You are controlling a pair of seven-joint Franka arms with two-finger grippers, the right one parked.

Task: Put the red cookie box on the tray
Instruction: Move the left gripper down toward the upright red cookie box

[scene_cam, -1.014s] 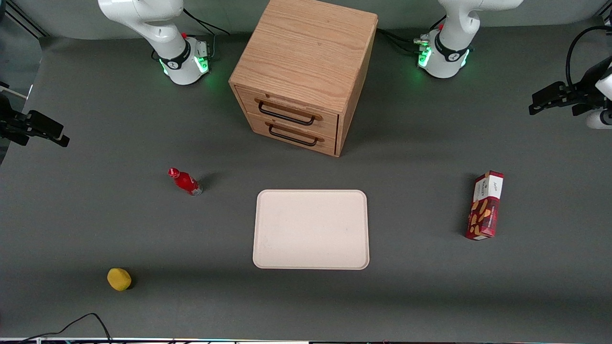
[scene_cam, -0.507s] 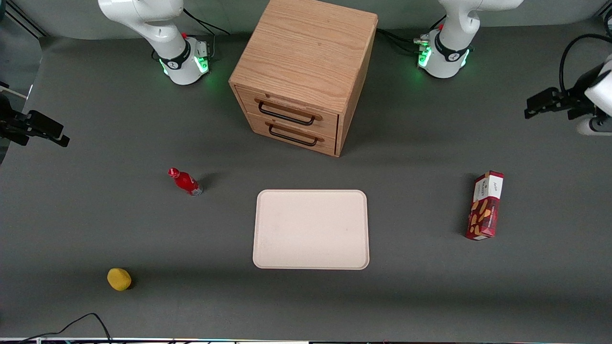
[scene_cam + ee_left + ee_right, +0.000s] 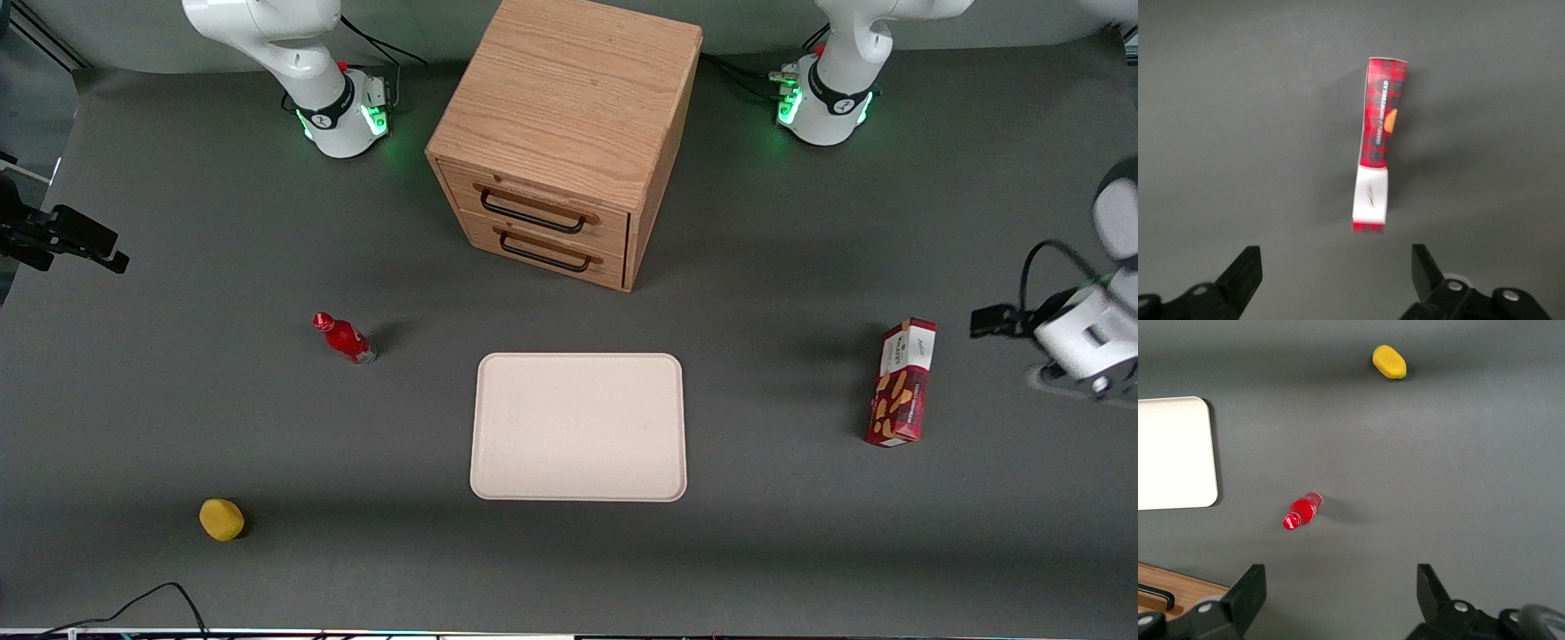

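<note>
The claw (image 3: 1335,277) hangs above the table (image 3: 800,551) with its fingers spread wide and nothing between them. The red cookie box (image 3: 901,382) lies on the table just ahead of it toward the tray (image 3: 578,428), well apart from that tray. Seen from the wrist, the box's long axis runs straight away from the claw, white end nearest, so the spread fingers look lined up to straddle its narrow width.

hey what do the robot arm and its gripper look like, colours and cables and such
The working arm has glossy white rounded shells with dark grey joints, a round white base ringed in black and lit green, and a looping black cable. Beside the red cookie box, its open gripper has black wedge-shaped fingers with silver screws.
</note>
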